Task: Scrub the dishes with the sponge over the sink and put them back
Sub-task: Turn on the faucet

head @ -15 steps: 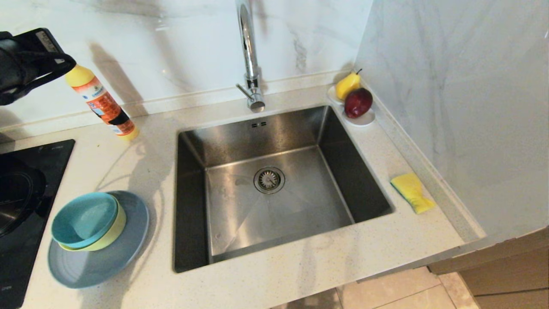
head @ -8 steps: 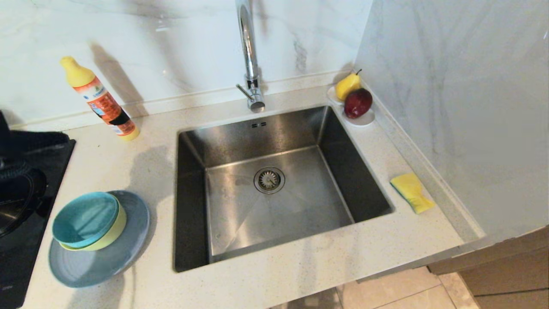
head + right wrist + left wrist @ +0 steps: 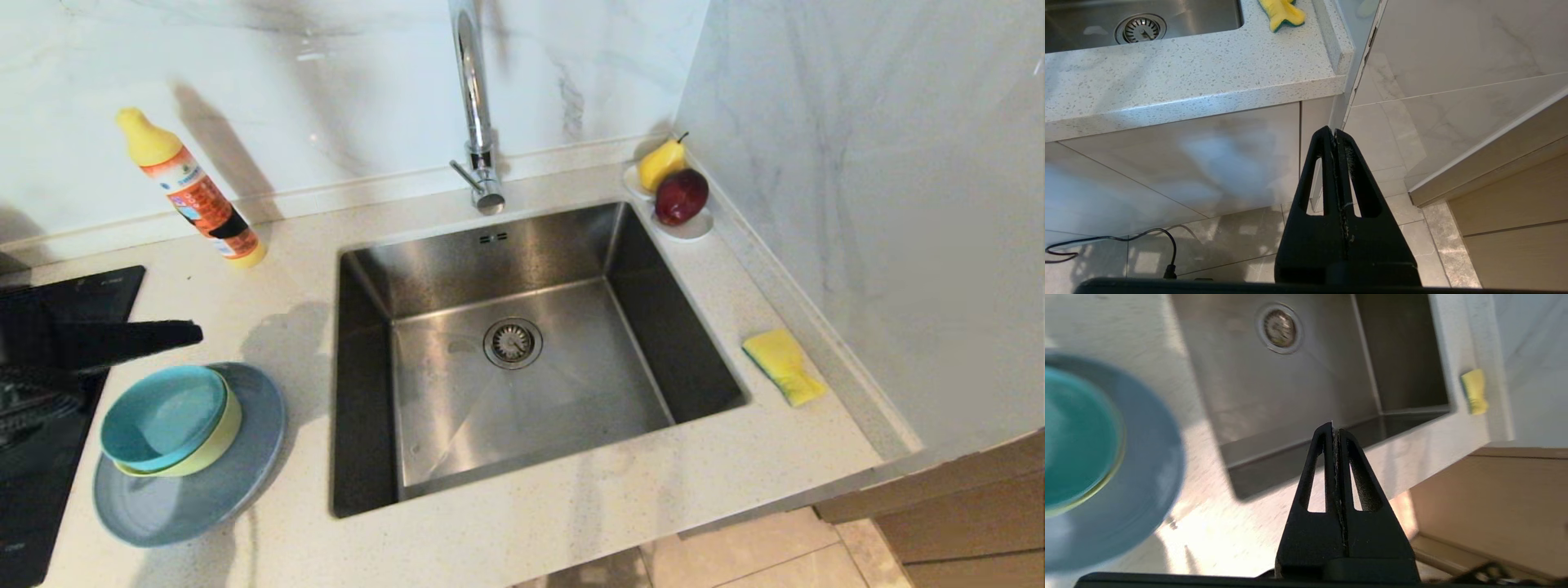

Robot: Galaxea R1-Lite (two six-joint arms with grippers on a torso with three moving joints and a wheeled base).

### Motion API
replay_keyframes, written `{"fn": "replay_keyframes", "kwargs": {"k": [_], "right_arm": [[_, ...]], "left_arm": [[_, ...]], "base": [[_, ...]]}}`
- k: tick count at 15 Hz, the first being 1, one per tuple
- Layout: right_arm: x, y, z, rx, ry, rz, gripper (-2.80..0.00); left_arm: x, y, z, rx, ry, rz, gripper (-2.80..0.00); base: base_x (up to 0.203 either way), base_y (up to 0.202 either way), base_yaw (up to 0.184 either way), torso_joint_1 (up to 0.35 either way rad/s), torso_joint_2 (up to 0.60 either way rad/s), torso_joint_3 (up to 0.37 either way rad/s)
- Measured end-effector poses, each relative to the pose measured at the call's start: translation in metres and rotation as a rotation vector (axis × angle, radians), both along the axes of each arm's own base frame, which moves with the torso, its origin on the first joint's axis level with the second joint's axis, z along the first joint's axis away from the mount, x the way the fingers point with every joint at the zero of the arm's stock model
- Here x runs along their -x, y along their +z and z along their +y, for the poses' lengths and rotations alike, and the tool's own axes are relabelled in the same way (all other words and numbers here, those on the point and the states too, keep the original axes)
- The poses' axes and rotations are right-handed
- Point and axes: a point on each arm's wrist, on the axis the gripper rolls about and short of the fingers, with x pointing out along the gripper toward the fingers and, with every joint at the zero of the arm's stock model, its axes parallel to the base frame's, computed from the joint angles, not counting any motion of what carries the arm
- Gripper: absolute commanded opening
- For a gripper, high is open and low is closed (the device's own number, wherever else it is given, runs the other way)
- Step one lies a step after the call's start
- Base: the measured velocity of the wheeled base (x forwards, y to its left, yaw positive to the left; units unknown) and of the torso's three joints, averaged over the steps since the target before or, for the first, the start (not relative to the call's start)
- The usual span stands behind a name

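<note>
While closed, left gripper (image 3: 192, 332) empty, prob. above dishes (image 3: 188, 445).

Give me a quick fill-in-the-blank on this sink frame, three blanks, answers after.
1. The teal bowl sits nested inside the ____ bowl.
2. The sponge lies on the counter to the ____ of the sink in the head view.
3. The left gripper, fingers shut, hovers above the far edge of the grey-blue ____.

Answers: yellow-green; right; plate

Black slotted hands (image 3: 1334, 430) (tapering wedges).
</note>
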Motion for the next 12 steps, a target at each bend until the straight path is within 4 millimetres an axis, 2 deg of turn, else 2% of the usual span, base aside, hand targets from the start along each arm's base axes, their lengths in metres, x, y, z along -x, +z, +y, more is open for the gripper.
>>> {"fn": "replay_keyframes", "kwargs": {"k": [4,9,12], "right_arm": [[0.000,0.000,0.000,0.000,0.000,0.000,-2.80],[0.000,0.000,0.000,0.000,0.000,0.000,-2.80],[0.000,0.000,0.000,0.000,0.000,0.000,-2.80]], "left_arm": [[-0.061,0.010,-0.003,0.121,-0.071,0.060,-2.80],[-0.152,0.019,-0.008,0.167,-0.109,0.030,-2.80],[-0.195,0.021,-0.019,0.225,-0.120,0.031,-2.80]], "base": [[0.000,0.000,0.000,0.000,0.00,0.000],[0.000,0.000,0.000,0.000,0.00,0.000],[0.000,0.000,0.000,0.000,0.00,0.000]]}}
